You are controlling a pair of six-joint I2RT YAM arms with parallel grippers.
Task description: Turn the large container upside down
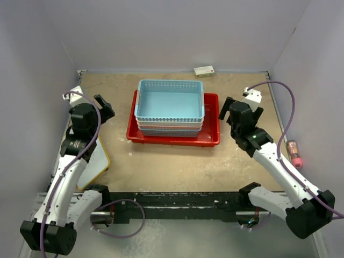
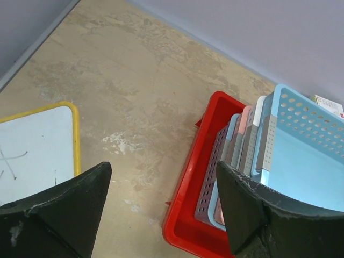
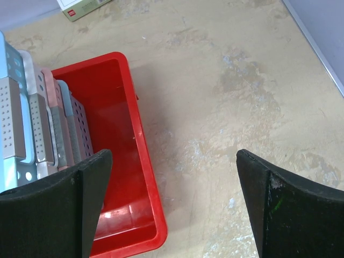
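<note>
Top view: the large container (image 1: pixel 211 122) stands upright in the middle of the frame on the table (image 1: pixel 161 166). A stack of baskets (image 1: pixel 170 102) is nested inside, filling its left and centre. The main risk, as I judge it, is that load. If the container is tipped over with the stack in it, the baskets will tumble out, scatter toward the small box (image 1: pixel 204 70) at the upper centre, or wedge under the rim. The left gripper (image 1: pixel 105 106) is to the left of the container with bare table between them. The right gripper (image 1: pixel 242 106) is just beside the container's right end. Neither touches it.

Left wrist view: a grip on the thin red wall could slip, because the baskets press close against it and leave little room for an inner finger. The left gripper (image 2: pixel 161 172) has its fingers wide apart and holds nothing. The container (image 2: pixel 185 199) lies at the lower right of centre, ahead of the right-hand finger, and the stack (image 2: pixel 269 134) stands on edge in this frame. A whiteboard (image 2: pixel 32 145) is at the left.

Right wrist view: lifting this end alone would probably slide the stack away and shift the weight suddenly. The right gripper (image 3: pixel 173 161) is also spread and empty. The container (image 3: pixel 115 123) fills the left half of the frame, and its bare end and rim lie near the left-hand finger. The baskets (image 3: pixel 37 123) are at the far left.
</note>
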